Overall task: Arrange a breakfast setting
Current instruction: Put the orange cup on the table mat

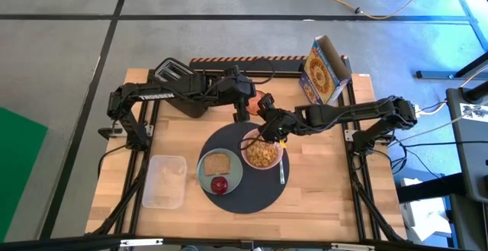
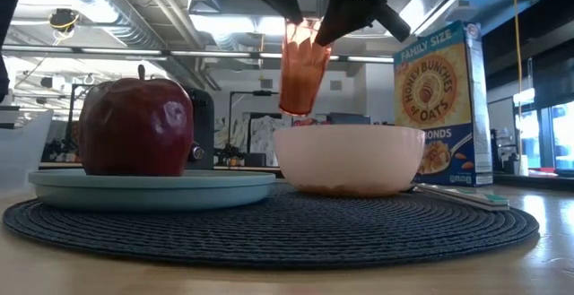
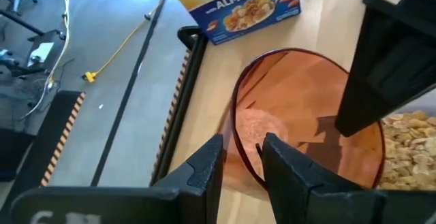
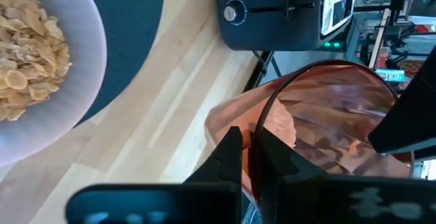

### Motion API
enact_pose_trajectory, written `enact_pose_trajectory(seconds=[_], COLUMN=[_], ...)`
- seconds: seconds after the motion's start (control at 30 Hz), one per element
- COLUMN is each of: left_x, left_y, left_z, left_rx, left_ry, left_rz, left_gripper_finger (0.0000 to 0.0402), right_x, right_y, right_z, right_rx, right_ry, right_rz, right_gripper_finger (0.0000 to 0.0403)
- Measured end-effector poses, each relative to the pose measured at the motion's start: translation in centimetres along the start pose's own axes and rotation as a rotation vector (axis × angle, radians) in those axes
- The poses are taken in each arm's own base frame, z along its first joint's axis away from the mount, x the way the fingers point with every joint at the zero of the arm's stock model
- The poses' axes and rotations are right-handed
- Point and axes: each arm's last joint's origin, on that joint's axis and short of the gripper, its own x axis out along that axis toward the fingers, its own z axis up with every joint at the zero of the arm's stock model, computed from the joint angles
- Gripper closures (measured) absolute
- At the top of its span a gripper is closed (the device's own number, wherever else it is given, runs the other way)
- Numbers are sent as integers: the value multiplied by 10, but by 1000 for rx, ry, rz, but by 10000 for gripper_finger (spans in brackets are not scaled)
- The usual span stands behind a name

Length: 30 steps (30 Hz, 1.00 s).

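Observation:
The orange cup (image 2: 302,66) hangs in the air between the black toaster (image 1: 183,92) and the pink bowl (image 1: 262,155), which holds cereal. My right gripper (image 4: 251,139) is shut on the cup's rim. My left gripper (image 3: 242,149) is open by a narrow gap, one finger outside the opposite rim (image 3: 246,132) and one inside. The bowl and the green plate (image 1: 204,176) rest on the round dark mat (image 1: 248,201). Toast (image 1: 217,162) and a red apple (image 1: 220,184) lie on the plate. A spoon (image 1: 281,172) lies on the mat to the right of the bowl. My right gripper pinches the cup's rim (image 4: 267,108), one finger inside the cup and one outside. The fingers come slanting down from the table's right side. The cup is lifted clear of the table and hangs almost upright, mouth up.
A cereal box (image 1: 326,72) stands at the far right of the table. A clear plastic tub (image 1: 165,181) lies at the near left. Bare wood shows between the mat and the toaster (image 4: 177,94).

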Motion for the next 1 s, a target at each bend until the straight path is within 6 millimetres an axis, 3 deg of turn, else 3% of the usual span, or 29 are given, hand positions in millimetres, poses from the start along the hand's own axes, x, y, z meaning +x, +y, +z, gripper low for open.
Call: enact_pose_trajectory(seconds=[0.17, 0.37, 0.7, 1.0], left_x=[1, 1, 3, 7], left_y=[1, 1, 1, 12], left_z=[0, 0, -9, -21], left_rx=[0, -8, 45, -18], left_ry=[1, 2, 79, 190], left_rz=[-23, -12, -20, -30], left_gripper_finger=[325, 389, 400, 401], right_x=[0, -1, -3, -12], right_y=[0, -1, 0, -4], right_z=[0, 1, 1, -4], right_rx=[1, 19, 40, 216], right_ry=[-1, -20, -47, -64], right_rz=[3, 2, 32, 29], right_gripper_finger=[397, 396, 335, 305])
